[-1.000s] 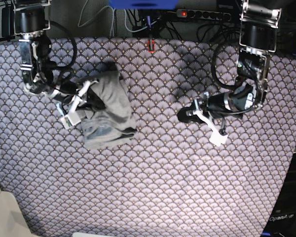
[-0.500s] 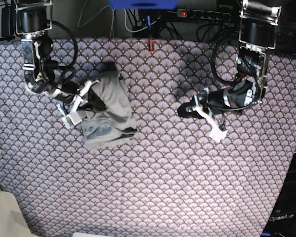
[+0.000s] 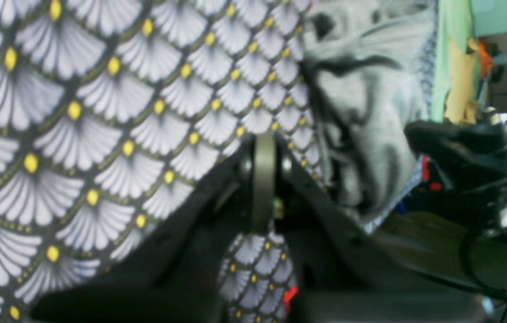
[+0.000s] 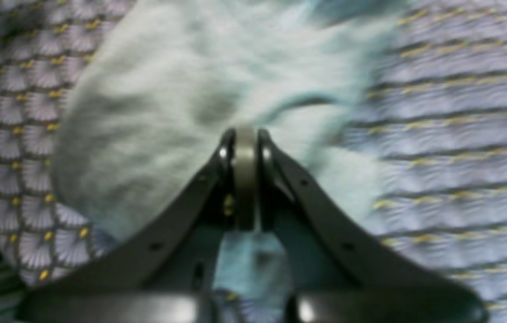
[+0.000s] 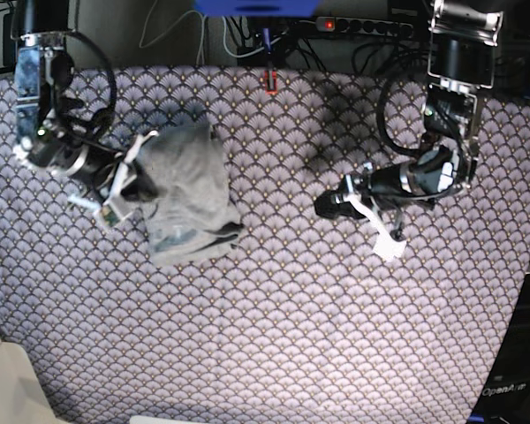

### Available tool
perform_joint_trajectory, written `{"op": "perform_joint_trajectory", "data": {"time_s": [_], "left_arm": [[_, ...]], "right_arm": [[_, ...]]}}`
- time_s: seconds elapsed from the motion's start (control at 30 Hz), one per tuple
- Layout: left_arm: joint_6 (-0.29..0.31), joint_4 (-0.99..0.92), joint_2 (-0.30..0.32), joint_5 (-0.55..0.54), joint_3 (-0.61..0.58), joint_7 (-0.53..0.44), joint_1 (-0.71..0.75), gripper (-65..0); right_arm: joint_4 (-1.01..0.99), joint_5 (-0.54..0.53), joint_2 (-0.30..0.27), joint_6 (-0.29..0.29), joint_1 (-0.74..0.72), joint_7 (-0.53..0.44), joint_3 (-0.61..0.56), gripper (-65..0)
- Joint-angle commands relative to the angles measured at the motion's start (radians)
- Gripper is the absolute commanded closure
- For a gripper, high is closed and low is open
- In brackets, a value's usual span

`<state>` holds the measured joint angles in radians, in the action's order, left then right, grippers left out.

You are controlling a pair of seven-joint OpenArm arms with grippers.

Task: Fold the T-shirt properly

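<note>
One bunched T-shirt (image 5: 192,194) lies long-axis up-and-down — both pincers closed, right pincer (image 5: 150,187) touching it.

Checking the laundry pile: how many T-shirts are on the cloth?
1: the grey T-shirt lies bunched at the table's left, beside the right gripper. None visible elsewhere.

Even light falling from overhead; only the right wrist view blurring badly.
The arms are casting soft dark shadows onto the patterned cloth (image 5: 274,318) in the base view. The right wrist view is smearing the T-shirt (image 4: 181,103) and streaking the pattern sideways; the left wrist view is losing focus toward its right edge.
</note>
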<state>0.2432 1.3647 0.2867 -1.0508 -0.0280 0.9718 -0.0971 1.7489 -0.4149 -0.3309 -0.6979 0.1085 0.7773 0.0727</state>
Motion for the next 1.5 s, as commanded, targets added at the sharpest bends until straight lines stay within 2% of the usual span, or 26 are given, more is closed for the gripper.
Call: {"op": "perform_joint_trajectory", "data": {"time_s": [0.0,0.13,0.23,0.43,0.57,0.63,0.77,0.93,1.03,1.1,1.2,1.47], "left_arm": [[0.011,0.020,0.007,-0.019,0.003,-0.007,-0.016,0.0],[0.011,0.020,0.006,-0.019,0.001,-0.007,-0.016,0.0],[0.011,0.020,0.001,-0.021,0.001,-0.007,-0.017,0.0],[0.011,0.037,-0.093,-0.021,-0.002,-0.007,-0.076,0.0],[0.006,0.017,-0.174,-0.010,-0.003,-0.007,-0.128,0.0],[0.006,-0.017,-0.195,-0.004,-0.033,-0.017,-0.151,0.0],[0.009,-0.110,-0.246,0.088,-0.100,-0.018,-0.211,0.0],[0.011,-0.175,-0.309,0.211,-0.100,-0.027,-0.226,0.0],[0.011,-0.183,-0.317,0.260,-0.106,-0.067,-0.240,0.0],[0.011,-0.199,-0.317,0.260,-0.106,-0.081,-0.243,0.0],[0.011,-0.241,-0.317,0.263,-0.103,-0.083,-0.246,0.0],[0.011,-0.247,-0.309,0.257,-0.103,-0.083,-0.244,0.0]], "right_arm": [[0.042,-0.019,-0.009,0.000,-0.011,-0.006,0.016,-0.4],[0.101,-0.017,-0.012,0.000,-0.020,0.012,0.051,-0.4],[0.073,-0.006,-0.014,0.000,-0.017,0.012,0.121,-0.4],[-0.074,0.109,-0.014,0.000,-0.017,-0.019,0.238,-0.3],[-0.163,0.152,-0.007,0.000,-0.016,-0.065,0.279,-0.3],[-0.205,0.176,0.008,0.000,-0.016,-0.080,0.284,-0.3],[-0.232,0.204,0.029,0.000,0.007,-0.115,0.278,-0.3],[-0.208,0.210,0.082,0.000,0.046,-0.149,0.270,-0.6],[-0.191,0.210,0.098,0.000,0.076,-0.147,0.240,-0.6],[-0.168,0.210,0.100,0.000,0.102,-0.150,0.200,-0.6],[-0.117,0.208,0.131,0.000,0.142,-0.154,0.143,-0.6],[0.015,0.210,0.177,0.000,0.221,-0.149,0.085,-0.6]]}}
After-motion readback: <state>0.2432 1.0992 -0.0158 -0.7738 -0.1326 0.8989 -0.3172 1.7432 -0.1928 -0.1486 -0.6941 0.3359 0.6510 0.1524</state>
